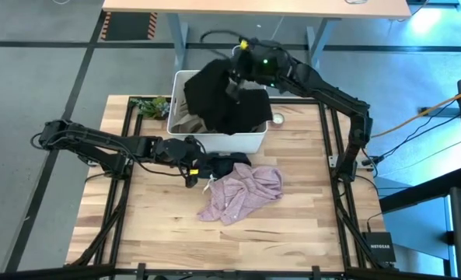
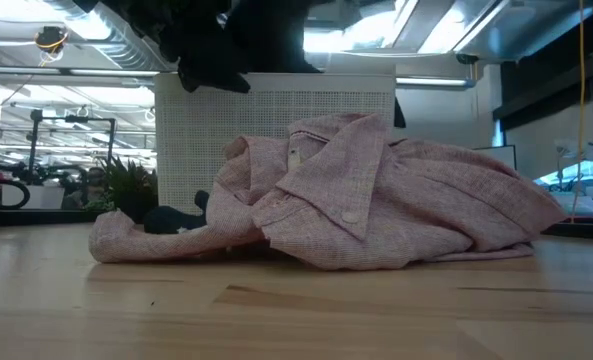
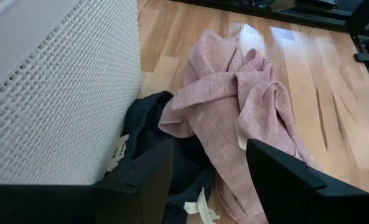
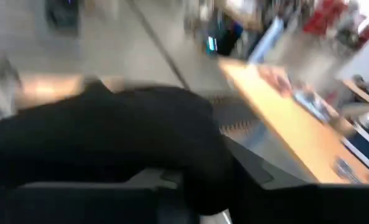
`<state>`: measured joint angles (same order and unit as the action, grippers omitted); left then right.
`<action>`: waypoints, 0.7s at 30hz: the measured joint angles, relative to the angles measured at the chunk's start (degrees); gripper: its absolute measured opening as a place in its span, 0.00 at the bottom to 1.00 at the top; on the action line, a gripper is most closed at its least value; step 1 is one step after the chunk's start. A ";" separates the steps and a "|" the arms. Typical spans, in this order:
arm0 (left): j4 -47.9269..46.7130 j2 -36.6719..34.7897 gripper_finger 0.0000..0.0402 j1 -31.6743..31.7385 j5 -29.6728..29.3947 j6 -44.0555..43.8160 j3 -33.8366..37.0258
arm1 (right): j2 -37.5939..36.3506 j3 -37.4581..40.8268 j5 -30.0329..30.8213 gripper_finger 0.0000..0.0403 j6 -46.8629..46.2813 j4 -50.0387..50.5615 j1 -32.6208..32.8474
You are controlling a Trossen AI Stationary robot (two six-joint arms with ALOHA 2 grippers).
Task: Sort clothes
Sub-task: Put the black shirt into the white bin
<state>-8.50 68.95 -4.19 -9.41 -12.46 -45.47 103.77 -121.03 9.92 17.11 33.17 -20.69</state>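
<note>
A black garment [image 1: 222,97] is draped over the middle and right side of a white bin [image 1: 249,142], hanging partly inside it and partly over its rim, on top of beige cloth [image 1: 185,120] already in the bin. It is judged that the step in hand is the dropping of this garment into the bin; to do it well, the cloth should be let go only once its bulk hangs over the opening, so that no part is left trailing over the rim. The right gripper [image 1: 238,78] is held above the bin at the garment's upper edge, with black cloth lying across its fingers in the right wrist view; whether it is still clamped on the cloth or already parting cannot be told. In front of the bin, on the wooden table [image 1: 292,233], a pink shirt [image 1: 242,193] lies crumpled, and a small dark garment [image 1: 222,165] is tucked between it and the bin wall, touching both. The left gripper [image 3: 209,180] is set low over that dark garment, its fingers partly open, with nothing gripped.
</note>
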 joint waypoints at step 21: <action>-2.92 0.00 0.49 0.00 0.00 -7.20 0.00 | -7.21 -1.11 -0.49 0.47 -5.56 56.43 -3.83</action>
<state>-11.42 68.95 -4.19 -9.41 -19.66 -45.47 96.55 -122.15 9.43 11.55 89.60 -24.51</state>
